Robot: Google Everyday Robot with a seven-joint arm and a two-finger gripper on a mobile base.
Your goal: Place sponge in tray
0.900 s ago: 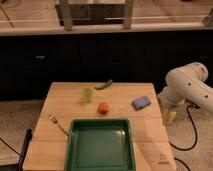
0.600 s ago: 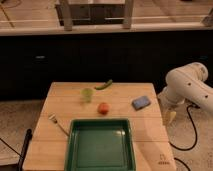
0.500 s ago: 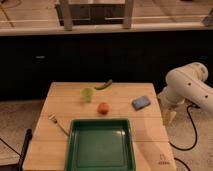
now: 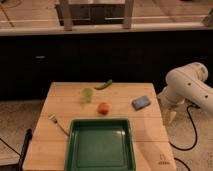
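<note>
The blue sponge (image 4: 141, 102) lies flat on the wooden table, right of centre and near the right edge. The dark green tray (image 4: 101, 146) sits at the table's front middle with nothing in it. My gripper (image 4: 169, 115) hangs off the table's right edge on the white arm (image 4: 189, 86), fingers pointing down, a short way right of the sponge and slightly nearer than it. It is open and holds nothing.
A small green cup (image 4: 87, 94) and a round orange-red fruit (image 4: 103, 108) stand behind the tray. A green pepper (image 4: 104, 85) lies near the back edge and a fork (image 4: 58, 124) left of the tray. A dark counter front rises behind the table.
</note>
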